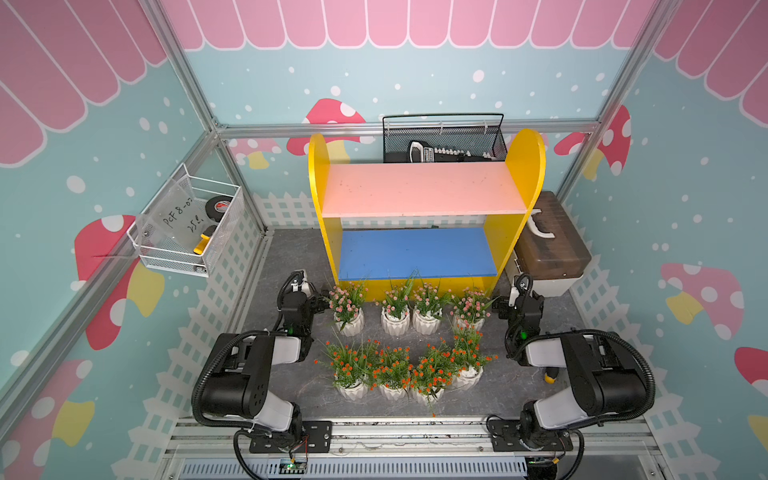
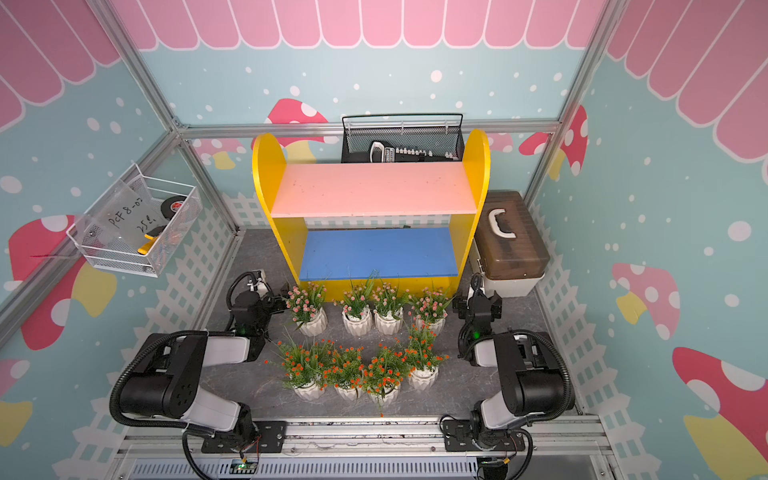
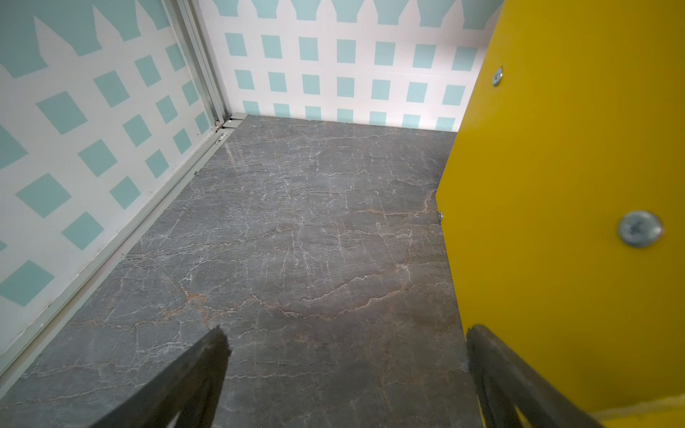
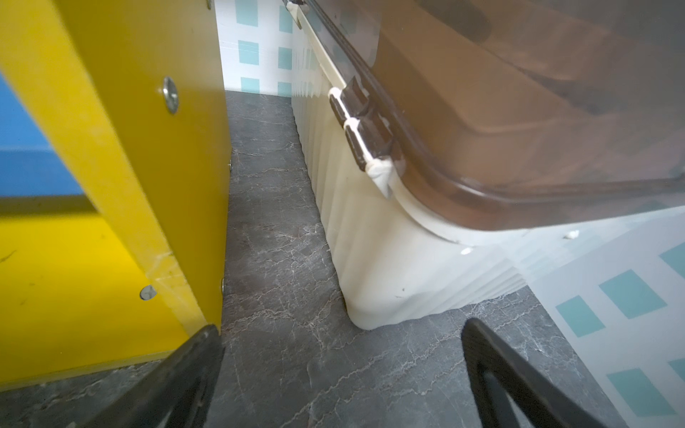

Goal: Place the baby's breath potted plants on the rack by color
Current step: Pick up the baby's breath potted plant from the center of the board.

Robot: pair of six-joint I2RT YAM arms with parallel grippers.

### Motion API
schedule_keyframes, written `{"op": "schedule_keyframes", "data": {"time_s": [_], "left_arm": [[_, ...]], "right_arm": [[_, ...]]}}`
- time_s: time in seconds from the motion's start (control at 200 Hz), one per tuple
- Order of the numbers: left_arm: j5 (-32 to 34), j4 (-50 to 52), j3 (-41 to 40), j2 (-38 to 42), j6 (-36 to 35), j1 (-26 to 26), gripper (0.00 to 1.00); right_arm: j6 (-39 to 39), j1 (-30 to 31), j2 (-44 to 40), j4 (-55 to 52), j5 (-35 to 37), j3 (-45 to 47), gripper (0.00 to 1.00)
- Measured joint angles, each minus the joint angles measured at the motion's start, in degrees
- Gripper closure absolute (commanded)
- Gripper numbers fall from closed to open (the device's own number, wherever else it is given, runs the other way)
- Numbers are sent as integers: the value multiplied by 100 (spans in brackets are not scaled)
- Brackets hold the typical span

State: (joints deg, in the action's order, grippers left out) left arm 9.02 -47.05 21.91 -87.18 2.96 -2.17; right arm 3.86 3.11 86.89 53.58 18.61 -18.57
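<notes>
Left gripper [image 3: 348, 331] & right gripper [image 4: 339, 326]: fingers spread, empty. All 8 potted plants [image 1: 395, 322] on floor [image 1: 295, 253], mid-frame; rack [image 1: 419, 189] above, both boards bare. 0 placed yet.

A clear sheet [image 1: 166, 226] in the white basket [image 1: 227, 222], left of frame, bears handwriting: "PCF 8-0…" above "25…"; the endings are unclear.
</notes>
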Motion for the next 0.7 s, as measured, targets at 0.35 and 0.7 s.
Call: {"op": "schedule_keyframes", "data": {"time_s": [0.35, 0.7], "left_arm": [[68, 393, 142, 184, -4, 4, 0], [1276, 3198, 1137, 3373, 131, -258, 1]], "right_arm": [[2, 7, -26, -92, 90, -31, 3], [540, 37, -2070, -2509, 302, -885, 3]]}}
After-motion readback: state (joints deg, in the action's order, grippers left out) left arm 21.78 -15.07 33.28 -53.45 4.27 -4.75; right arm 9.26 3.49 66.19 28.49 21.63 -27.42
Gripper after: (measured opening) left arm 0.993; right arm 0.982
